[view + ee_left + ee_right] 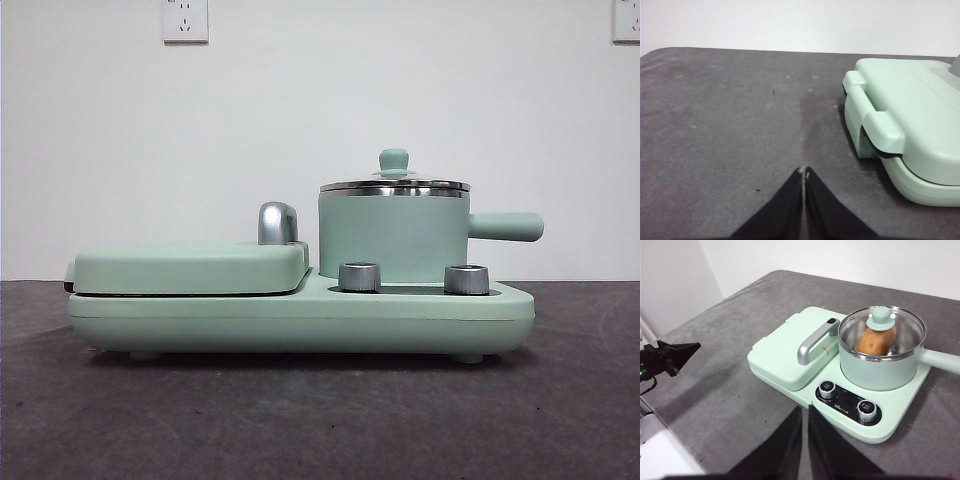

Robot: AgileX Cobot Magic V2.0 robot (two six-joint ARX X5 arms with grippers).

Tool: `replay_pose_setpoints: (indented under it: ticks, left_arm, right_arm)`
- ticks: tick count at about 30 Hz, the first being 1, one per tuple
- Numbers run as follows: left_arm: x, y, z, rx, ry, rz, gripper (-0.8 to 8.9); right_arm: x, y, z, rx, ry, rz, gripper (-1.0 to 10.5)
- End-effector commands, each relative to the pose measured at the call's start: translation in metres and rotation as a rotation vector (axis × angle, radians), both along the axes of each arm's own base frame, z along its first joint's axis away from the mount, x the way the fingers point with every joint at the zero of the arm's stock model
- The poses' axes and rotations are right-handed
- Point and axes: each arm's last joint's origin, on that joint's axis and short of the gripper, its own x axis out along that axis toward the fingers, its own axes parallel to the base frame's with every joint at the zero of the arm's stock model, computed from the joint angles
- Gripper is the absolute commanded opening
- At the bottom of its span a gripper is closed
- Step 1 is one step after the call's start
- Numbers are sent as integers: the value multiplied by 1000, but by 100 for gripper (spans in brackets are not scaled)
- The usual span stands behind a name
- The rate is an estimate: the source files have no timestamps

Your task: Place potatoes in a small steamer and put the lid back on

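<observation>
The potato (876, 341) lies inside the pot (880, 371) at the frame's right under the lid (882, 329), so both pincers, left (804, 173) and right (805, 409), hang closed and empty, apparently finished.

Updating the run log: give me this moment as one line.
potato: inside small steamer | glass lid: on | left claw: shut, away over table | right claw: shut, clear

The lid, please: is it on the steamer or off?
On: the lid sits level on the steamer rim, potato visible beneath.

Grey table (300, 420) (matte) carries mint cooker base (300, 320).
</observation>
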Motion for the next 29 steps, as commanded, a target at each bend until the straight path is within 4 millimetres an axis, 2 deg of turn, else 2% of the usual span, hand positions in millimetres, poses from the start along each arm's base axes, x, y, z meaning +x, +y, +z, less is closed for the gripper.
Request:
replay_pose_setpoints:
  ticks: [1,20,26,29]
  left_arm:
    - [1,0,-7,28,25,4,5]
    - [1,0,-7,28,25,3,5]
    - [1,0,-7,28,25,3,5]
    - [1,0,-7,28,25,3,5]
  right_arm:
    - [-1,0,4,5,-20,8,19]
    - [0,0,4,5,-22,3,19]
    - [11,-6,-1,41,-128,-179,18]
    - [23,-10,-20,96,-264,-290,18]
